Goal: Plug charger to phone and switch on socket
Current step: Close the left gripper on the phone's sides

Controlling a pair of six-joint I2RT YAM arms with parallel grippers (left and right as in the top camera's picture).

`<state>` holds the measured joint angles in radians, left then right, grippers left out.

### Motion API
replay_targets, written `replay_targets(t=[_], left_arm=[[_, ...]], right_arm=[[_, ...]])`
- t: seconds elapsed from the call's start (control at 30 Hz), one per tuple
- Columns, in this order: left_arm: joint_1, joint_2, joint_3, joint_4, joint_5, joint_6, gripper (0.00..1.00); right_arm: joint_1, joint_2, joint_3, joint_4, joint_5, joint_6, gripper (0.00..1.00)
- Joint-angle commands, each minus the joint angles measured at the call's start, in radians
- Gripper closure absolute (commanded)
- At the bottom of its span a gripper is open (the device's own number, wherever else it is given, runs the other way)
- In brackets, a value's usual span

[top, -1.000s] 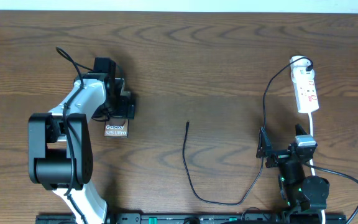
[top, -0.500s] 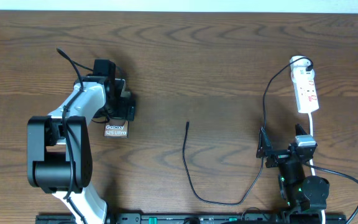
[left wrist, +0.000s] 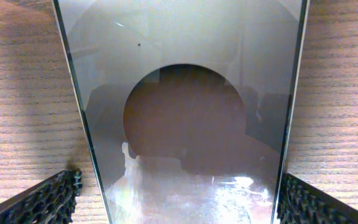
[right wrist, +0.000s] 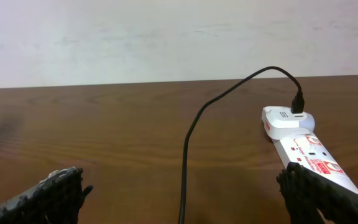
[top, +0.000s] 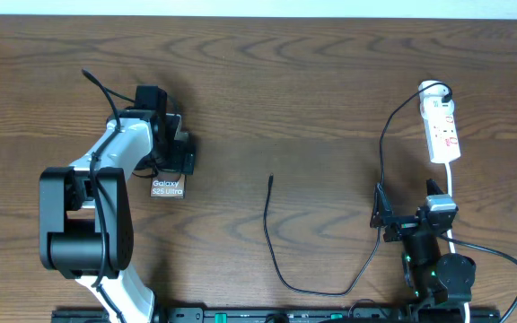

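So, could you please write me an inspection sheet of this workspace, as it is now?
Surface: brown wooden table.
Job's things: phone lies flat, screen up, on the left. Socket lies at the far right. Charger is not plugged into the phone; its tip lies free at mid-table.
Clutter: nothing seen.
Grippers: left claw open over the phone, one finger at each long edge. Right claw open, holding nothing.
Cables: the charger's other end enters the white plug at the socket's far end. White cord runs from the socket toward the right arm.
Surroundings: pale wall behind the table.
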<state>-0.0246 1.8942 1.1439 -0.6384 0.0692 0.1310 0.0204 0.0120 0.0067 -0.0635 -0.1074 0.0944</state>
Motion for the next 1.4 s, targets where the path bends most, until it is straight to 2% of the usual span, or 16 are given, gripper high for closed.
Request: replay_targets(t=[0.0, 1.27, 1.37], left_arm=[[0.001, 0.021, -0.038, -0.022, 0.028, -0.021, 0.01], [0.001, 0.021, -0.039, -0.033, 0.028, -0.035, 0.0], [0.001, 0.021, -0.039, -0.033, 0.028, -0.035, 0.04]], right_arm=[[0.006, -0.005, -0.001, -0.005, 0.005, -0.013, 0.01], [0.006, -0.005, -0.001, -0.004, 0.004, -0.014, 0.01], [0.006, -0.005, -0.001, -0.004, 0.005, -0.013, 0.01]])
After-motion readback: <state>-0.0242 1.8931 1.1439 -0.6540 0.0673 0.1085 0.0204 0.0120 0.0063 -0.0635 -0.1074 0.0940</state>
